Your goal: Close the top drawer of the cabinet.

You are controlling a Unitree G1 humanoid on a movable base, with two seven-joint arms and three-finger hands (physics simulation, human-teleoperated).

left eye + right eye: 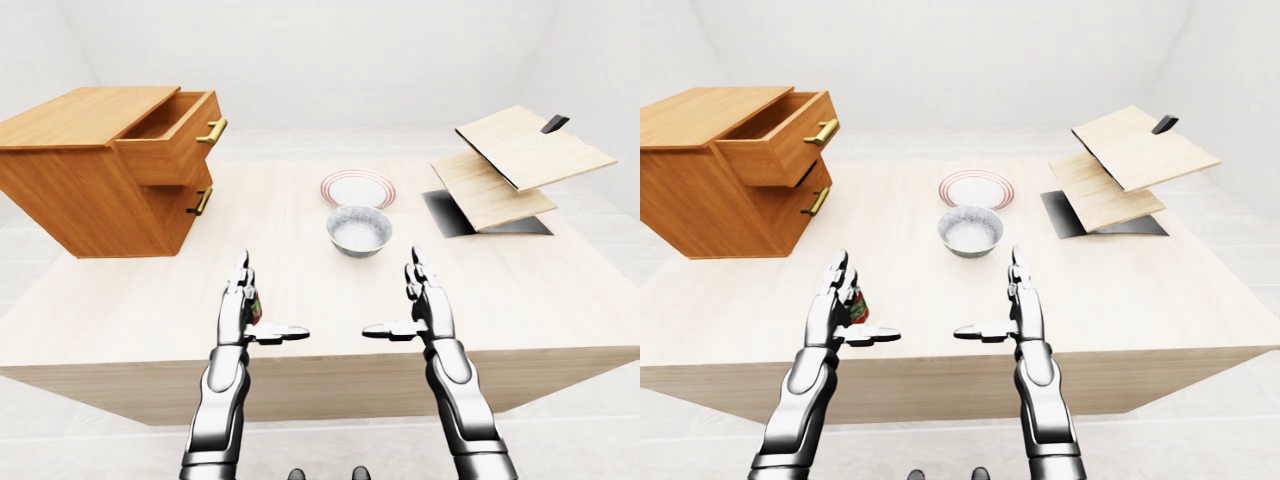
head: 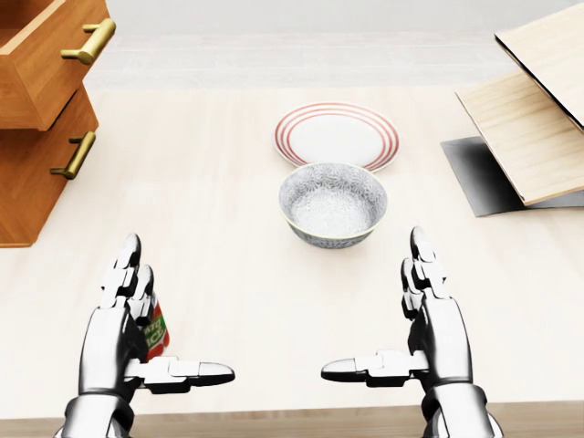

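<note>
- The left hand [image 2: 137, 319] hovers over the near edge of the table [image 2: 228, 265], fingers straight and pointing away, thumb stuck out toward the right hand; it is spread wide and holds nothing.
- The right hand [image 2: 424, 324] mirrors it on the other side, fingers straight, thumb pointing toward the left hand, also spread and empty.
- The two thumbs point at each other with a clear gap between their tips.
- A small can [image 2: 156, 333] with a red and green label stands on the table just beside the left hand, on its inner side, partly hidden by the fingers; whether it touches them I cannot tell.
- The cabinet [image 1: 70, 180] sits well beyond the left hand and off to its left, at the table's far left corner.
- Its top drawer [image 1: 175, 135] is pulled out, its front standing clear of the cabinet face, with a brass handle [image 1: 212, 131] on it.
- The lower drawer [image 1: 190, 198] below it sits pushed in, with its own brass handle.
- Neither hand is near the drawer.
- A bowl [image 2: 332, 203] stands beyond both hands, nearer the right hand's side than the left's.
- A plate [image 2: 337, 135] with red rings lies just past the bowl.
- Beyond the right hand and to its right, two wooden boards [image 1: 520, 160] lie tilted over a dark mat [image 1: 455, 215].
</note>
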